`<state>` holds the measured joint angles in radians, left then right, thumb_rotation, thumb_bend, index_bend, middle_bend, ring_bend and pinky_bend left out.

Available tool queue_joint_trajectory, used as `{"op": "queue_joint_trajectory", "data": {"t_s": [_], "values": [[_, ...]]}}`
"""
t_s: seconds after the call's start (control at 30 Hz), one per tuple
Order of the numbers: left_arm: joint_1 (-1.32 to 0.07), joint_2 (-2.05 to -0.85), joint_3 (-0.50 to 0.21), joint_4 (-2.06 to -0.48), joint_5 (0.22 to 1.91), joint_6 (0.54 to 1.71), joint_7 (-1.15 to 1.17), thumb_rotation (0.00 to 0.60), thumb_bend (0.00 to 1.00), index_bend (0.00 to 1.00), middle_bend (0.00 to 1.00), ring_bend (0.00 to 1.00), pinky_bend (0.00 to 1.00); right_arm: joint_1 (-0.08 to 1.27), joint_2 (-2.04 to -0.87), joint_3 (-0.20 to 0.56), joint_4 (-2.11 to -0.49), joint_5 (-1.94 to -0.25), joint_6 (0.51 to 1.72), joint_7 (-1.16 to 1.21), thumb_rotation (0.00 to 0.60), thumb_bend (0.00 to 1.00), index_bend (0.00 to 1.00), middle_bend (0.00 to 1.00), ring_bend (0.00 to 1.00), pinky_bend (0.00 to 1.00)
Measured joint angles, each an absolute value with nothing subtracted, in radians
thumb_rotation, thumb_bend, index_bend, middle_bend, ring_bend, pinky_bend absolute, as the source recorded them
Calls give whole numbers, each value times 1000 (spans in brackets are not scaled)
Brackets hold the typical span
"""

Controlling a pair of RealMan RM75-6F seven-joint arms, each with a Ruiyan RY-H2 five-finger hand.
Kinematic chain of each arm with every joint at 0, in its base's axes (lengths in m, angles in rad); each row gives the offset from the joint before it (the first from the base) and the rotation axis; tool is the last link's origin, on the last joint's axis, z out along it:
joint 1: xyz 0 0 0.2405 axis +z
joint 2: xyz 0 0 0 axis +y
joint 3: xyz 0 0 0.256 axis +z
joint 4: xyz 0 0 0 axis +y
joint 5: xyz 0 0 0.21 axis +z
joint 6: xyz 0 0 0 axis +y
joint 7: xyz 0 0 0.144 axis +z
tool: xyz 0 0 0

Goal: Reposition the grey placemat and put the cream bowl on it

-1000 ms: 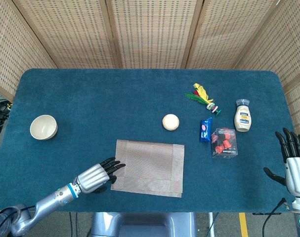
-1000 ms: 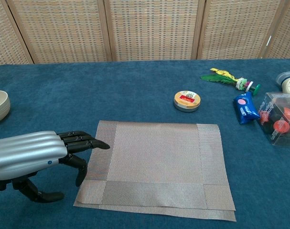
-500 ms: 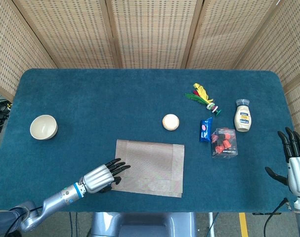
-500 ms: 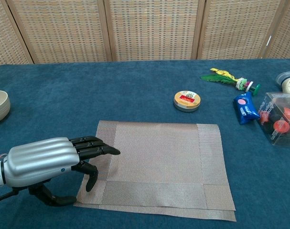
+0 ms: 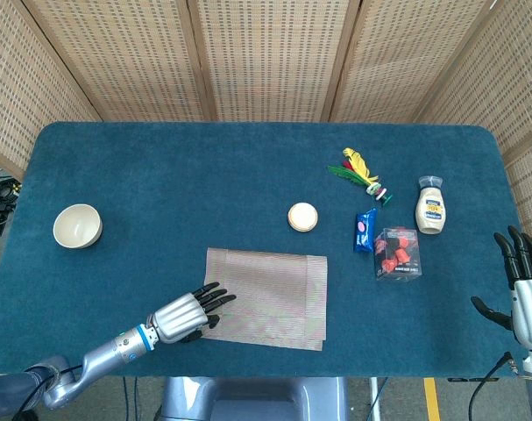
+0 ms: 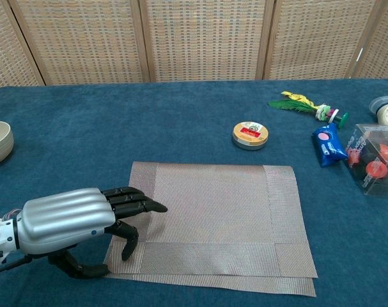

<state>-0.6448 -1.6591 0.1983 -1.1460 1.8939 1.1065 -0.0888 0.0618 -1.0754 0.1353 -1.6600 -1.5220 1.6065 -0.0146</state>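
**Reaching onto the mat's near-left corner**

Sliding forward over the last second, my left hand (image 6: 72,220) has gone from beside the grey woven rectangular placemat (image 6: 213,220) to over its left border; the dark fingers (image 6: 139,203) now lie stretched across that edge, thumb curled below near the front corner. The fingers are extended and only slightly apart, with nothing clasped in them. Whether they press the weave or hover just above it I cannot tell. The mat's top layer has shifted slightly so far, lying flat toward the near side of the blue felt-covered table (image 5: 204,175).

My right hand (image 5: 527,285) waits off the table's far right edge, fingers spread upward, holding nothing, much as before.

The round cream ceramic bowl (image 5: 77,225) sits well apart at the table's left, upright and untouched.

I judge the repositioning is only starting: contact on the corner comes first, then a drag or pinch, and the bowl step follows. The thin mat may buckle if I push.
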Motion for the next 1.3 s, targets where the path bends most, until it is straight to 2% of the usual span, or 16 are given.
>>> {"op": "queue_joint_trajectory", "data": {"t_s": [0.33,0.5,0.7,0.8,0.97,1.17,1.3], "values": [[-646,-1669,207,-1131,1886,1112,-87,600,346,480,0,0,0,63,-1076,135,-1659,-1523,1605,-14,600,0,80,0,0,0],[-649,-1682,210,-1123,1882,1106,-86,600,464,488,0,0,0,61,-1074,134,-1659,-1526,1609,-14,600,0,81,0,0,0],[-650,-1689,212,-1119,1873,1108,-90,600,518,559,0,0,0,60,-1074,134,-1660,-1529,1611,-10,600,0,82,0,0,0],[-650,-1691,210,-1120,1865,1106,-94,600,533,670,0,0,0,60,-1073,134,-1660,-1529,1612,-8,600,0,83,0,0,0],[-650,-1696,203,-1123,1852,1106,-104,600,534,777,0,0,0,60,-1073,134,-1659,-1531,1613,-6,600,0,83,0,0,0],[-650,-1694,174,-1162,1811,1114,-146,600,535,808,0,0,0,60,-1073,133,-1658,-1533,1613,-5,600,0,83,0,0,0],[-656,-1680,127,-1215,1753,1107,-183,600,557,817,0,0,0,60,-1074,133,-1658,-1535,1613,-6,600,0,83,0,0,0]]}}
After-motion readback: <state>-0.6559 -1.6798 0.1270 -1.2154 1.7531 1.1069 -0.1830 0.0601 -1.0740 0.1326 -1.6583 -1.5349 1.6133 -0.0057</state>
